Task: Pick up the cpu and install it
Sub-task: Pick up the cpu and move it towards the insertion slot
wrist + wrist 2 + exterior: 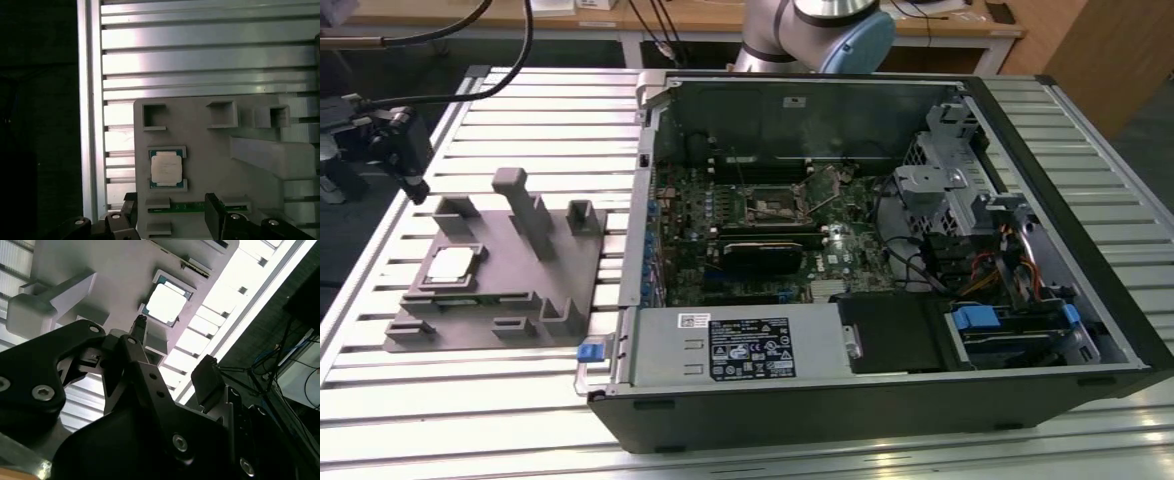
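Pick step, nothing gripped: jaws spread apart, near the cpu (166, 168) lying flat in its grey fixture (210, 145) on the desk (200, 55); grasp likely needs them straddling its edges

the counter (520, 105) is a bed of pale aluminium slats with dark grooves between them, running from side to side across the exterior view. two things lie directly on it. toward the exterior view's left sits a flat grey fixture (594, 270), a plastic plate with upright tabs and blocks rising from it. just beside it, toward the exterior view's right, an open black computer case (854, 420) lies on its side with its inside facing up, covering most of the counter's width. bare slats show behind the fixture, in front of both things and past the case's far side. in the first wrist view the fixture lies flat on the slats, near the counter's edge.
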You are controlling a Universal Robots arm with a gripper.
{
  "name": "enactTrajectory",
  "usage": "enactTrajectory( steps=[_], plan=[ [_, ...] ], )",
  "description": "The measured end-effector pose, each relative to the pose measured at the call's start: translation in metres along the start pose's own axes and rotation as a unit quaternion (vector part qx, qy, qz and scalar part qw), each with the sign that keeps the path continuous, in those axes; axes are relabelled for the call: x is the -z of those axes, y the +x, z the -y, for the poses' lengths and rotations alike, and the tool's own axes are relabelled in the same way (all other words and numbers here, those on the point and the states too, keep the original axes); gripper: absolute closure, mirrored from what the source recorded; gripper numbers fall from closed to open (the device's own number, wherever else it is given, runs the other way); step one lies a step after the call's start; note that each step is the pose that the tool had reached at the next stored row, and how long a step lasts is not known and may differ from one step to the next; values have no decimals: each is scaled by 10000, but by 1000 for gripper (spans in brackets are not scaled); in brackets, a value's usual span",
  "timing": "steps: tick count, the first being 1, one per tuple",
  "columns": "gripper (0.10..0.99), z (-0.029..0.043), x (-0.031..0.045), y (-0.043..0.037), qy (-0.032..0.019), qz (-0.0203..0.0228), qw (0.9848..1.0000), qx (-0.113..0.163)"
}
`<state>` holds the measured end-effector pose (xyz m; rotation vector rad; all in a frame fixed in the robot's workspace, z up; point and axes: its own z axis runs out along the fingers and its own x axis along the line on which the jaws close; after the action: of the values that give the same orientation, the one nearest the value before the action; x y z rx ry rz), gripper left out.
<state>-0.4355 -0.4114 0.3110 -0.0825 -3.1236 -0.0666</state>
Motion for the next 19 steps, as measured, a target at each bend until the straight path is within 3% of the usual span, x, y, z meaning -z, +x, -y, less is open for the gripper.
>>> enactTrajectory(
  steps=[19],
  plan=[
    [439, 60, -337, -21, -17, -7, 10000, 73]
  ],
)
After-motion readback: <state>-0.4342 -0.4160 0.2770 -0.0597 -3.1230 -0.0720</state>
